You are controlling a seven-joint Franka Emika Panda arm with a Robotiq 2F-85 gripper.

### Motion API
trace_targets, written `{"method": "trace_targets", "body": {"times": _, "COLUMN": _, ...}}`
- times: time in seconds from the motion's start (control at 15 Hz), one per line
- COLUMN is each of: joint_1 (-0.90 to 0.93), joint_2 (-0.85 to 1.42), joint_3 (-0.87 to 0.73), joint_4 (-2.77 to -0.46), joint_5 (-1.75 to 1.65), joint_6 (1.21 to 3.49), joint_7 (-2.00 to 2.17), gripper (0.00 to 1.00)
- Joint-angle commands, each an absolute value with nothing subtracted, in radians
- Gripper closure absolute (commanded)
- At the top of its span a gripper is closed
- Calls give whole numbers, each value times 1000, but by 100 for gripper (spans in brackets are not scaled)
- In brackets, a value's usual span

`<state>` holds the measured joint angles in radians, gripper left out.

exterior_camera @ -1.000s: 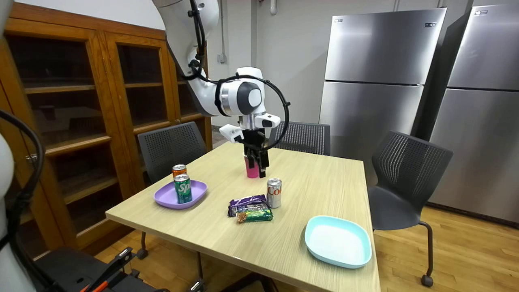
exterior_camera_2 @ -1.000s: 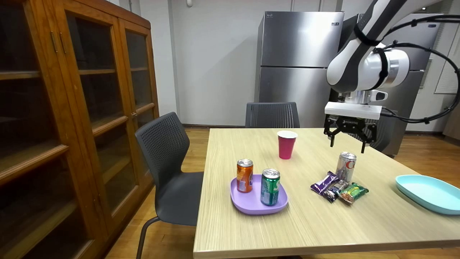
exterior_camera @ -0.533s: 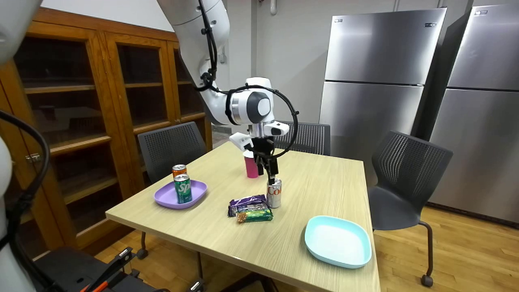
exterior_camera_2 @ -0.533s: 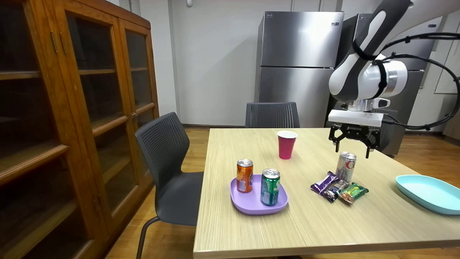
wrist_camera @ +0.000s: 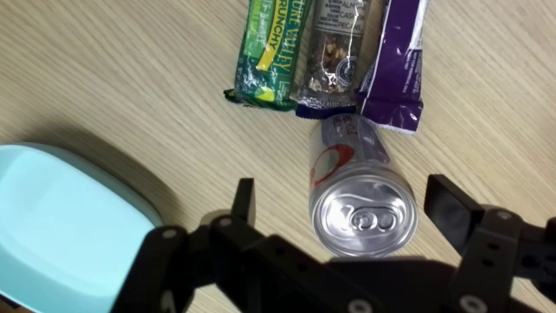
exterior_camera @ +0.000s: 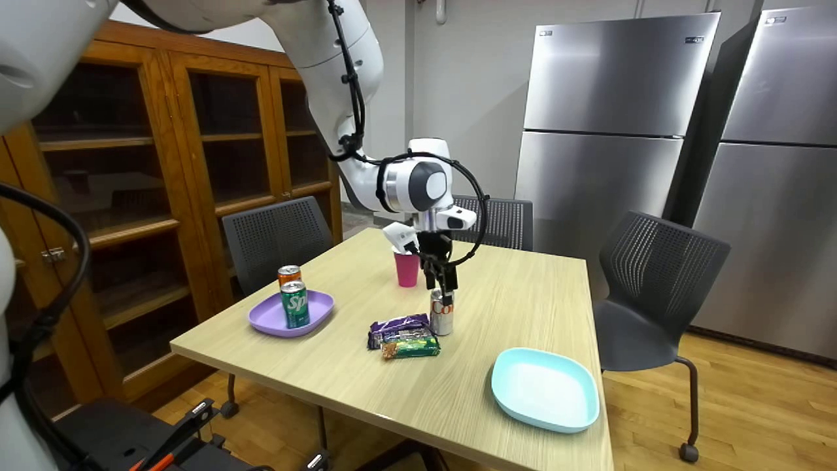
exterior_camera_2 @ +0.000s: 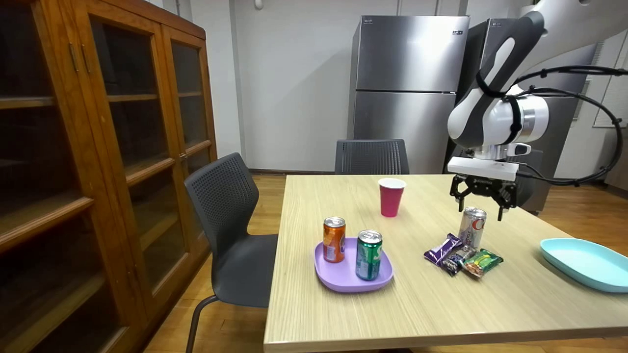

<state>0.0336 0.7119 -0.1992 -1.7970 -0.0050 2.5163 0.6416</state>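
A silver cola can (wrist_camera: pixel 365 217) stands upright on the table, its lid showing between my fingers in the wrist view. My gripper (wrist_camera: pixel 343 202) is open, with a gap on both sides of the lid, wider on the left. In an exterior view the gripper (exterior_camera_2: pixel 481 214) hangs just above and around the top of the can (exterior_camera_2: pixel 472 229). Elsewhere a fingertip hides part of the can's upper edge (exterior_camera: pixel 442 322). Against the can's base lie a green granola bar (wrist_camera: pixel 271 52), a clear-wrapped nut bar (wrist_camera: pixel 334 56) and a purple-wrapped bar (wrist_camera: pixel 397 65).
A teal tray (exterior_camera: pixel 546 390) lies near the table edge. A purple plate (exterior_camera_2: pixel 343 284) holds an orange can (exterior_camera_2: pixel 334 240) and a green can (exterior_camera_2: pixel 369 255). Behind stands a pink cup (exterior_camera_2: pixel 391 198). Chairs (exterior_camera_2: pixel 235 215) surround the table, with a wooden cabinet (exterior_camera: pixel 124 196) beside it.
My gripper has come down and across from near the pink cup's line of sight to the silver can, staying open. The can, bars, trays and cup have not moved.
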Motion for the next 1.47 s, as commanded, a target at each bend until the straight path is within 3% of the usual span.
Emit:
{"method": "trace_targets", "body": {"times": 0.0, "joint_1": 24, "joint_2": 771, "joint_3": -199, "joint_4": -1702, "joint_5": 26, "joint_6": 2470, "joint_7": 635, "gripper": 0}}
{"method": "trace_targets", "body": {"times": 0.4, "joint_1": 22, "joint_2": 830, "joint_3": -203, "joint_4": -1626, "joint_5": 33, "joint_6": 2448, "joint_7": 628, "gripper": 0}}
{"method": "trace_targets", "body": {"times": 0.47, "joint_1": 22, "joint_2": 834, "joint_3": -203, "joint_4": -1621, "joint_5": 33, "joint_6": 2449, "joint_7": 628, "gripper": 25}}
{"method": "trace_targets", "body": {"times": 0.53, "joint_1": 23, "joint_2": 838, "joint_3": -204, "joint_4": -1616, "joint_5": 32, "joint_6": 2448, "joint_7": 628, "gripper": 26}}
{"method": "trace_targets", "body": {"times": 0.73, "joint_1": 24, "joint_2": 834, "joint_3": -205, "joint_4": -1617, "joint_5": 32, "joint_6": 2448, "joint_7": 628, "gripper": 51}}
{"method": "trace_targets", "body": {"times": 0.87, "joint_1": 26, "joint_2": 819, "joint_3": -207, "joint_4": -1630, "joint_5": 31, "joint_6": 2452, "joint_7": 629, "gripper": 61}}
{"method": "trace_targets", "body": {"times": 1.4, "joint_1": 32, "joint_2": 735, "joint_3": -231, "joint_4": -1708, "joint_5": 23, "joint_6": 2486, "joint_7": 634, "gripper": 61}}
